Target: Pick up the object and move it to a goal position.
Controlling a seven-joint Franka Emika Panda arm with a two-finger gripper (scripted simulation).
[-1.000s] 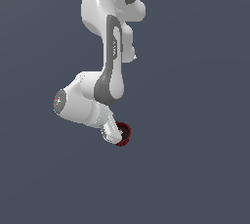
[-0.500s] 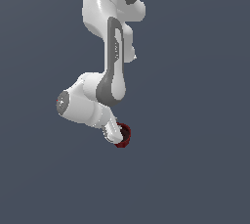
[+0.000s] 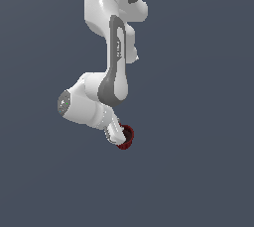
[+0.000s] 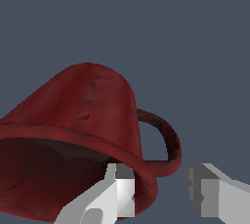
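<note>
The object is a dark red cup [image 4: 93,105] with a loop handle [image 4: 168,140], lying tilted with its dark hollow facing the wrist camera. In the exterior view it shows as a small dark red cup [image 3: 127,137] at the tip of the arm. My gripper [image 4: 158,191] straddles the cup's rim wall beside the handle. One finger [image 4: 119,191] is inside the rim, against the wall. The other finger [image 4: 202,196] is outside, with a visible gap to the wall. In the exterior view the fingers are mostly hidden by the hand and the cup.
The white arm [image 3: 111,72] hangs down from the top of the exterior view, its elbow [image 3: 74,104] bent toward that view's left. Around it is only a plain dark grey-blue surface [image 3: 198,171].
The elbow has shifted slightly toward the exterior view's right. The cup and the hand stay at almost the same spot.
</note>
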